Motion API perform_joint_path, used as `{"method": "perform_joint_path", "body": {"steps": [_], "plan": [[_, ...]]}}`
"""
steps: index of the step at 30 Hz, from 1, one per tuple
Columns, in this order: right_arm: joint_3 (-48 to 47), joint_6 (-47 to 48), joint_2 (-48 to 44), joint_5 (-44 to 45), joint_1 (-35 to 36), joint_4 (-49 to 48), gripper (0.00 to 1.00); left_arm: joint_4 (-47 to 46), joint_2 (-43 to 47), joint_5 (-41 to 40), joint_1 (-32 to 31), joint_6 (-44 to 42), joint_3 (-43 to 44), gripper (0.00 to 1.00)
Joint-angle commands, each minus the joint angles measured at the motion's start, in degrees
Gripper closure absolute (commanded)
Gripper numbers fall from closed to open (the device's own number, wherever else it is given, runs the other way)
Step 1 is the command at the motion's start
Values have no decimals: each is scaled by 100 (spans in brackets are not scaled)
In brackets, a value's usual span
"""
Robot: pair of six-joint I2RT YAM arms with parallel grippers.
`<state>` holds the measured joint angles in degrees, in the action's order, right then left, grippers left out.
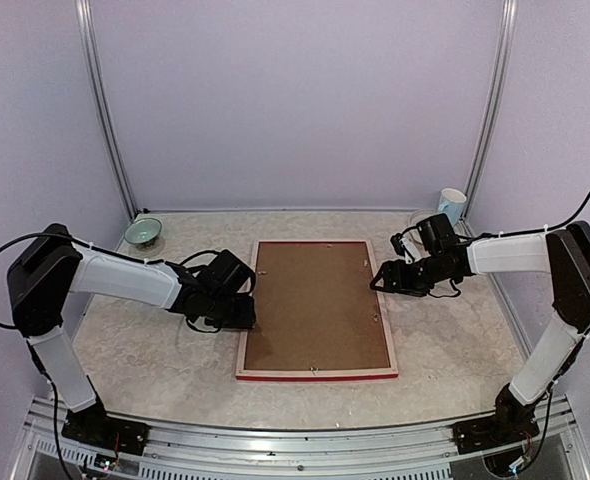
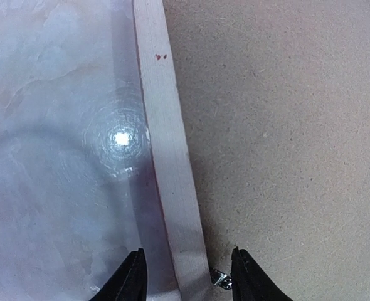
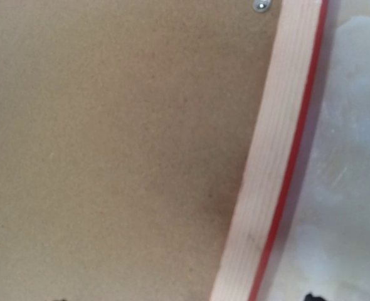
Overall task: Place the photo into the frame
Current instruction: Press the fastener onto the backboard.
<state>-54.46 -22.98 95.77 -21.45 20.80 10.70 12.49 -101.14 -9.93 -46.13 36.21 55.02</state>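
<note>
The frame lies face down mid-table, pale wood back up, red edge showing at the front. A brown backing board fills it. The photo is hidden. My left gripper is low over the frame's left rail. It is open, its fingers straddling the rail without touching it, with a small metal tab by the right finger. My right gripper hangs over the right rail, open. Only a dark fingertip shows at the bottom of its wrist view.
A green bowl sits at the back left corner. A white cup stands at the back right, close behind my right arm. Booth walls and metal posts close in the back and sides.
</note>
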Motion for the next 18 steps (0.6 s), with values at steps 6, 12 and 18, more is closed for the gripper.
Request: {"method": "perform_joint_path", "body": {"steps": [6, 12, 18], "plan": [[62, 18, -49, 1, -76, -107, 19, 60, -104, 184, -107, 31, 178, 54], [71, 13, -29, -29, -76, -129, 19, 185, -212, 168, -116, 40, 162, 56], [72, 11, -31, -32, -73, -129, 19, 227, -204, 73, -115, 62, 151, 62]]}}
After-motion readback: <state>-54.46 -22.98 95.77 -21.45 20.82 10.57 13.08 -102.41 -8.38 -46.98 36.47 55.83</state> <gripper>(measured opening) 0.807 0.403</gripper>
